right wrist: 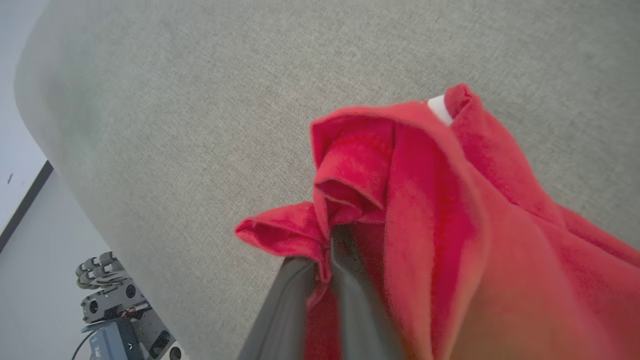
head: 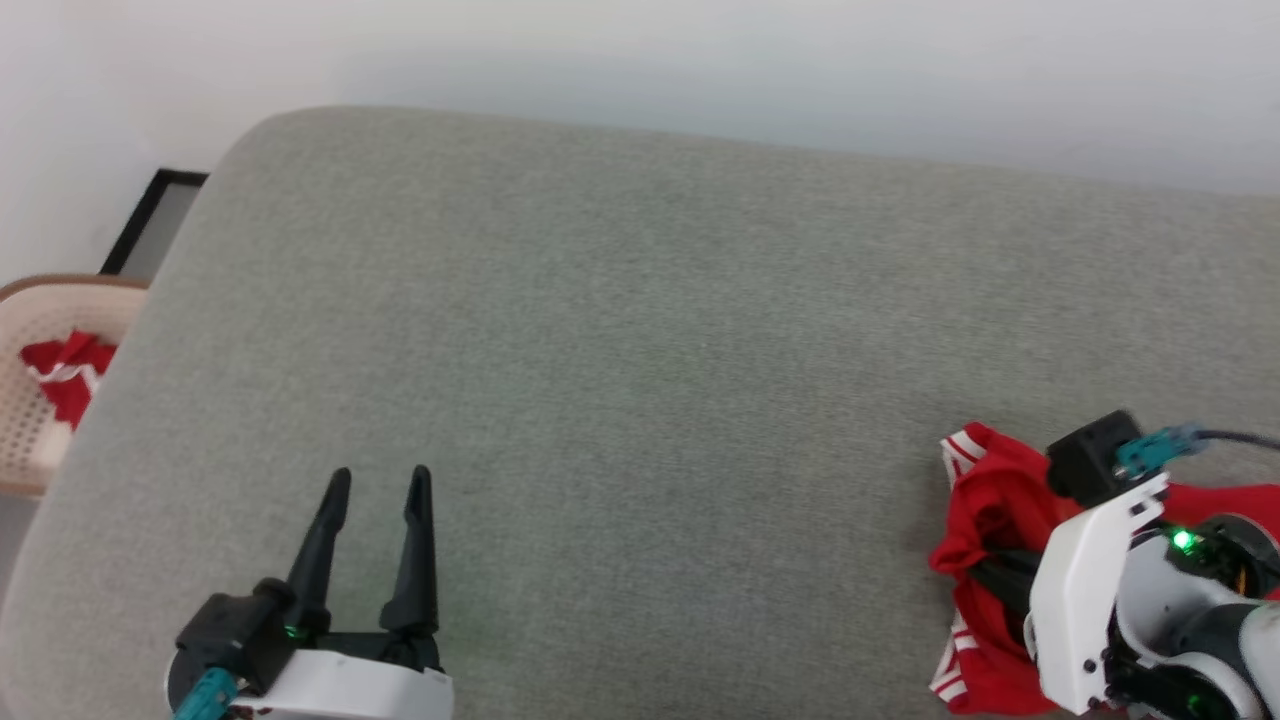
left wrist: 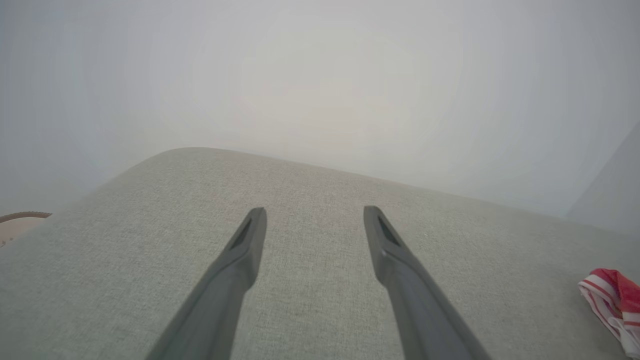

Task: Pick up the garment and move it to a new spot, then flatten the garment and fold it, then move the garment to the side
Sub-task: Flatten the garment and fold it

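Plain indoor room with a home-like look. A broad pad of grey-green woven upholstery with rounded corners (head: 600, 350) sits before a bare white wall (head: 700, 60). Beside it are a beige lattice plastic laundry basket (head: 70, 283) holding red-and-white cloth (head: 65, 375), and a black-framed panel (head: 150, 215).

Open cushion (head: 640, 330) left of bunched garment (head: 985, 510)

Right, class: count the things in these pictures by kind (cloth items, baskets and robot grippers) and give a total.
Cloth items: 2 (bright red soft garment; red-and-white cloth in the cream perforated basket)
Baskets: 1
Grippers: 2 (dark two-fingered left gripper; right gripper)
Total: 5
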Motion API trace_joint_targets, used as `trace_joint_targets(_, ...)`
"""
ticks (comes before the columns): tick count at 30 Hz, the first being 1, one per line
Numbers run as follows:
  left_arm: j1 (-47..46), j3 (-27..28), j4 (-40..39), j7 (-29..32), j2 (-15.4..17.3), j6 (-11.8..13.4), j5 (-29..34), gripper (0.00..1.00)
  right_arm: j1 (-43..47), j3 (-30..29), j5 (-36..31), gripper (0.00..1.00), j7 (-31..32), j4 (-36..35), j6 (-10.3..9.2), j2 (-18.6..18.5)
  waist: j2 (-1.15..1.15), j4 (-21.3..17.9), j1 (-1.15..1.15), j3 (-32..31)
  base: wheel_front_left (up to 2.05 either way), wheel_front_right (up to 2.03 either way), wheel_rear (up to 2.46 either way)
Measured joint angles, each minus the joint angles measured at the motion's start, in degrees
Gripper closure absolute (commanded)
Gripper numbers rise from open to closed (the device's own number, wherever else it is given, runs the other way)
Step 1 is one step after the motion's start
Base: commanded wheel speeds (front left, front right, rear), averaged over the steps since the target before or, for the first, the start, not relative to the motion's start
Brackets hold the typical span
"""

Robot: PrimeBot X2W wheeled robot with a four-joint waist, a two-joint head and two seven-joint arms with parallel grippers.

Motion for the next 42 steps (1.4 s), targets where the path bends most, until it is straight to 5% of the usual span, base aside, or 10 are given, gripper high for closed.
trace_joint_targets(8, -0.5, -0.6, 1.6, 0.0, -0.5, 0.0, -0.4, 0.0, -0.7, 3.0, -0.3, 1.0, -4.9, 6.2, 0.01, -1.5, 0.0, 2.8, 0.0, 0.8, 0.0, 0.0, 0.0)
trace_joint_targets(11, -0.6, -0.8, 2.5, 0.0, -0.7, 0.0, -0.4, 0.0, -1.1, 4.0, 0.4, 0.51, -6.4, 7.5, 0.01, -1.7, 0.0, 2.7, 0.0, 0.7, 0.0, 0.0, 0.0)
trace_joint_targets(12, -0.6, -0.8, 2.7, 0.0, -0.8, 0.0, -0.4, 0.0, -1.2, 4.5, 0.7, 0.02, -7.0, 7.5, 0.01, -1.7, 0.0, 2.5, 0.0, 0.5, 0.0, 0.0, 0.0)
trace_joint_targets(27, -0.4, -0.1, 3.8, 0.0, 1.2, 0.0, -0.3, 0.0, -6.2, 4.1, 10.1, 0.0, -16.1, 5.1, 0.01, -2.5, 0.0, -2.9, 0.0, -2.6, 0.0, 0.0, 0.0)
trace_joint_targets(35, -0.1, -0.8, 6.4, 0.0, 1.9, 0.0, -1.3, 0.0, -5.9, 7.0, 7.5, 0.0, -33.4, 14.7, 0.01, -7.2, 0.0, -6.3, 0.0, -3.8, 0.0, 0.0, 0.0)
trace_joint_targets(42, 1.7, 1.1, 7.0, 0.0, 2.1, 0.0, -0.6, 0.0, -6.0, 6.6, 4.7, 0.0, -49.7, 26.2, 0.01, -4.7, 0.0, -9.1, 0.0, -5.6, 0.0, 0.0, 0.0)
